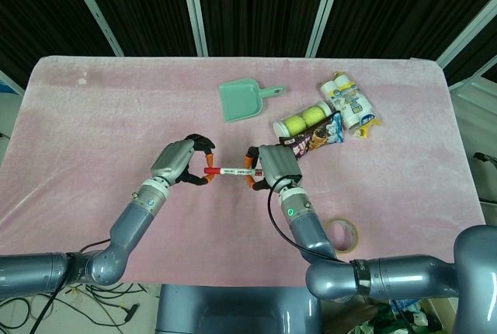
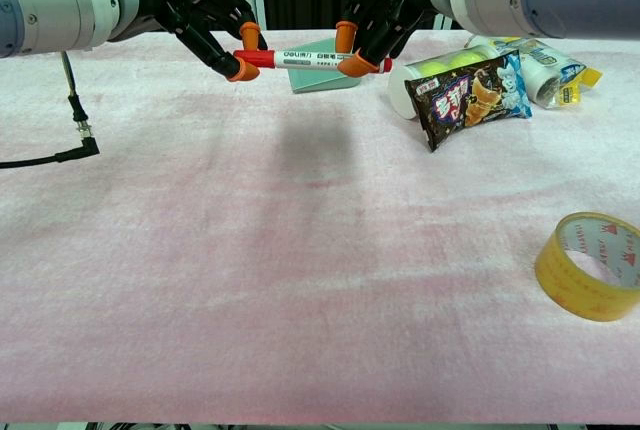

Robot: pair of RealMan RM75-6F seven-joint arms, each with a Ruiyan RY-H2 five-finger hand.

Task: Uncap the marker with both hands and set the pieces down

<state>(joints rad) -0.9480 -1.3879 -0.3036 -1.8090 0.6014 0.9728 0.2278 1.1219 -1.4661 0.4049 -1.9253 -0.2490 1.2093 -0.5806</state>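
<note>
Marker (image 2: 300, 58) held level above the table (image 2: 300, 250), long axis left-right, red cap (image 2: 255, 57) pinched by left hand (image 2: 205, 20), barrel gripped by right hand (image 2: 385, 15)

A pale pink, fuzzy cloth-covered table (image 1: 93, 109) stands before black pleated curtains (image 1: 256, 4) crossed by slanted white metal bars (image 1: 194, 8); even light falls throughout.

I am holding the marker (image 2: 305, 59) level above the table (image 2: 250, 250), my left hand (image 2: 215, 25) gripping its left end, my right hand (image 2: 375, 15) its right; the dustpan (image 1: 242, 99) is lying behind.
</note>
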